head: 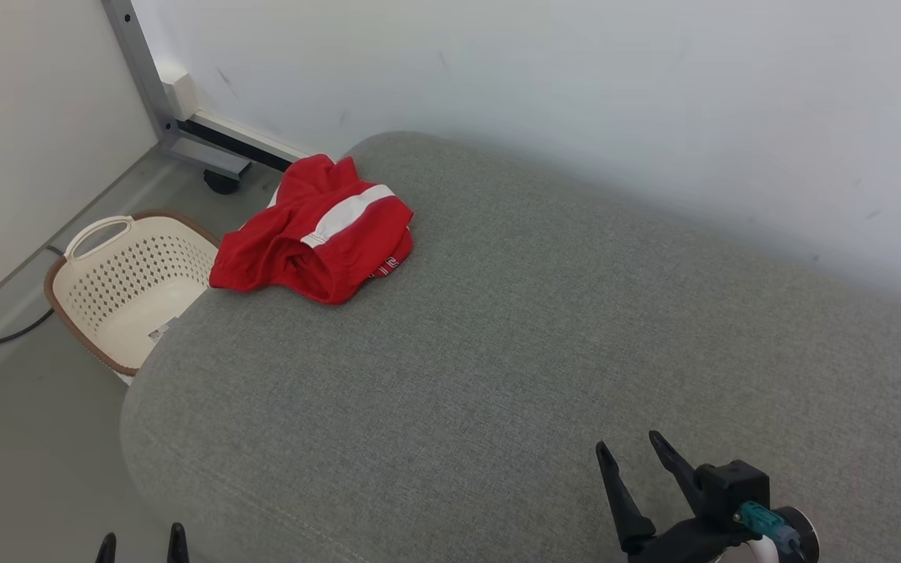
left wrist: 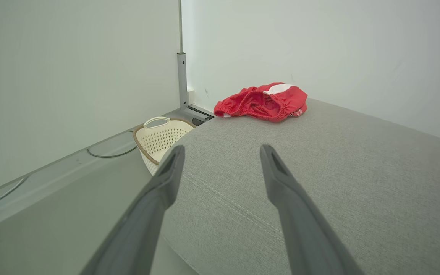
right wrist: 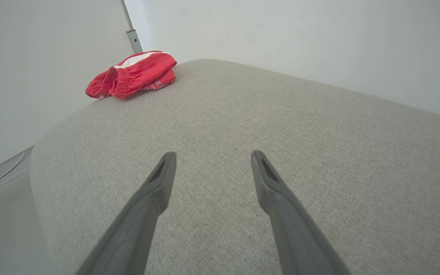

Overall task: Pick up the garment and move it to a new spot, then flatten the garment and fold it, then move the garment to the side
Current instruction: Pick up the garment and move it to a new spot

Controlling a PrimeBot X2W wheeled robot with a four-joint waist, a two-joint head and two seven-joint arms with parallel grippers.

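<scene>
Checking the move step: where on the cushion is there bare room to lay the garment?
Nearly all the cushion is bare: the wide stretch between the garment, the wall and the right tool. Crowded only at the far left corner, where the garment lies bunched near the basket.

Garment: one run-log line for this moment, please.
garment: crumpled, far-left corner of grey cushion | left gripper: open, empty | right gripper: open, empty | basket: on floor beside cushion

Black right hand (head: 627, 440), teal connector (head: 755, 518)
</scene>
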